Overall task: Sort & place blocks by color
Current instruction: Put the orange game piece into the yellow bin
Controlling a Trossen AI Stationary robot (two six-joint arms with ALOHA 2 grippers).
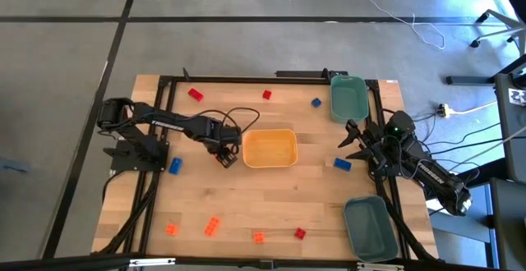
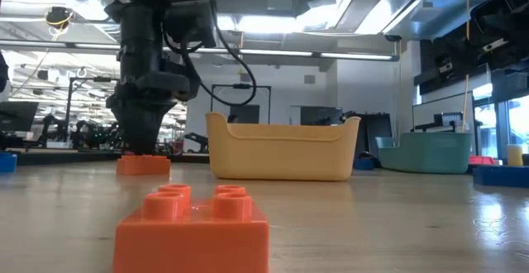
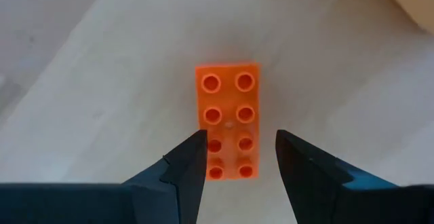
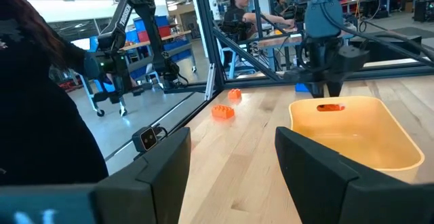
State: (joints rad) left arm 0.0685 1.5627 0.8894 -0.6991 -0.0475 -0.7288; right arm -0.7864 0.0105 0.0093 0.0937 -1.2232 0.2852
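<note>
While the left gripper (image 3: pixel 234 157) hangs open astride the small orange plastic eight-stud brick (image 3: pixel 228 119), we judge it light, rigid, slippery; pinch its long sides. It lies at nine o'clock of the yellow-orange plastic tray (image 1: pixel 269 149). The right gripper (image 1: pixel 353 137) waits open at three o'clock.

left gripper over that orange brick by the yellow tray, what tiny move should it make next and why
Probably shift slightly left, lower a touch further, then close. The left gripper stands open with its dark fingers on either side of the small orange plastic eight-stud brick, which lies flat on the wooden table beside the yellow-orange plastic tray. The brick looks nearer the left finger in the gap, so a small shift left seems needed.
</note>
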